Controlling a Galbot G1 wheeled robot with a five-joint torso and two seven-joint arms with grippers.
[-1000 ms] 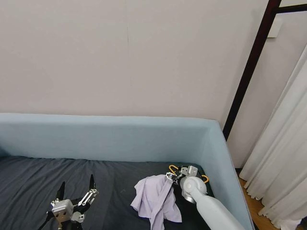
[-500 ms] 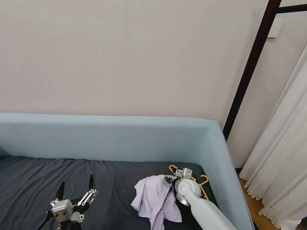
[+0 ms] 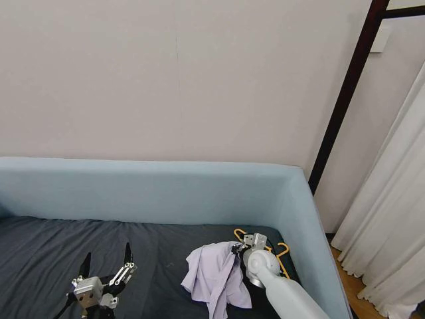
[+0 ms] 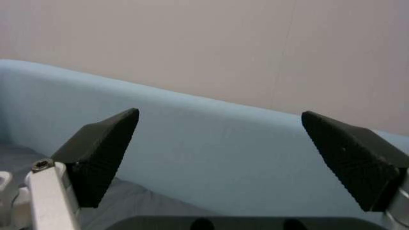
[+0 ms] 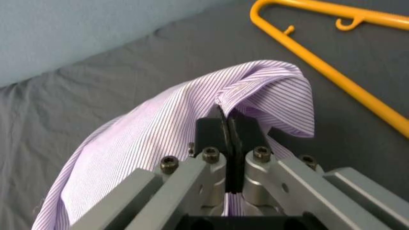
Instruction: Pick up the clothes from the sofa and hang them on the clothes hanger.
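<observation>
A lilac striped shirt (image 3: 214,274) lies crumpled on the dark sofa seat (image 3: 46,246) near the right end. My right gripper (image 3: 236,250) is shut on a fold of the shirt (image 5: 191,120); in the right wrist view its black pads (image 5: 211,136) pinch the cloth together. A yellow hanger (image 3: 279,251) lies on the seat just right of the shirt, and it also crosses the right wrist view as an orange hanger (image 5: 332,72). My left gripper (image 3: 106,261) hovers open low over the seat's left part, with its fingers (image 4: 102,153) spread wide toward the backrest.
The light blue sofa backrest (image 3: 146,189) and right armrest (image 3: 302,226) enclose the seat. A dark rack pole (image 3: 345,93) rises right of the sofa, beside white curtains (image 3: 395,219). A plain wall stands behind.
My right gripper has shifted left across the hanger and closed in on the shirt's upper edge. The left arm has barely moved.
</observation>
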